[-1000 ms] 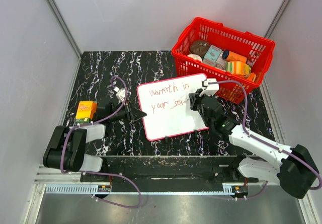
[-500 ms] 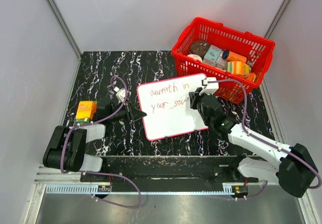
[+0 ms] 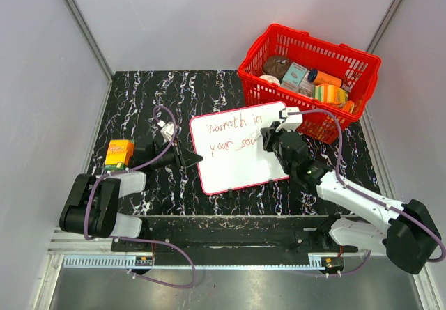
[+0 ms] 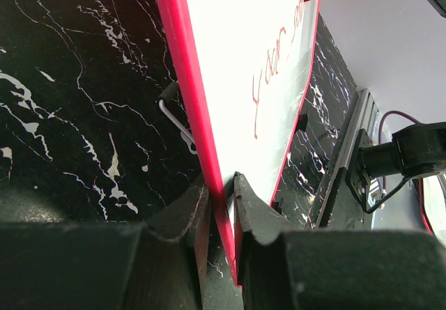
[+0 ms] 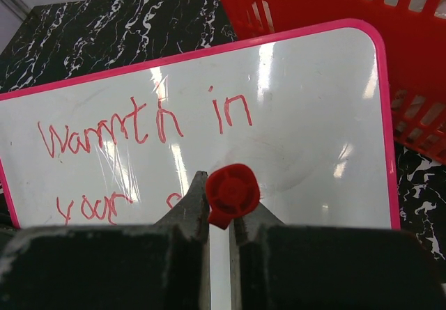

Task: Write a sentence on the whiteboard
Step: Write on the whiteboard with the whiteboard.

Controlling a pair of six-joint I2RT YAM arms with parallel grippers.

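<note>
The whiteboard (image 3: 237,160), white with a thin red frame, stands at a slant in the middle of the dark marbled table. The sentence (image 3: 226,134) in red cursive reads "warmth in" above "your sou". My left gripper (image 3: 191,158) is shut on the board's left edge; the left wrist view shows the red frame (image 4: 209,177) pinched between my fingers. My right gripper (image 3: 268,141) is shut on a red marker (image 5: 232,193), seen end-on in the right wrist view, with its tip on the board at the end of the second line (image 4: 304,0).
A red basket (image 3: 310,80) with several food items stands at the back right, close behind the board. An orange box (image 3: 119,153) lies at the left of the table. Part of my left arm is just left of the board.
My right gripper with the marker has shifted very slightly along the second line. The left gripper and the board have not moved.
</note>
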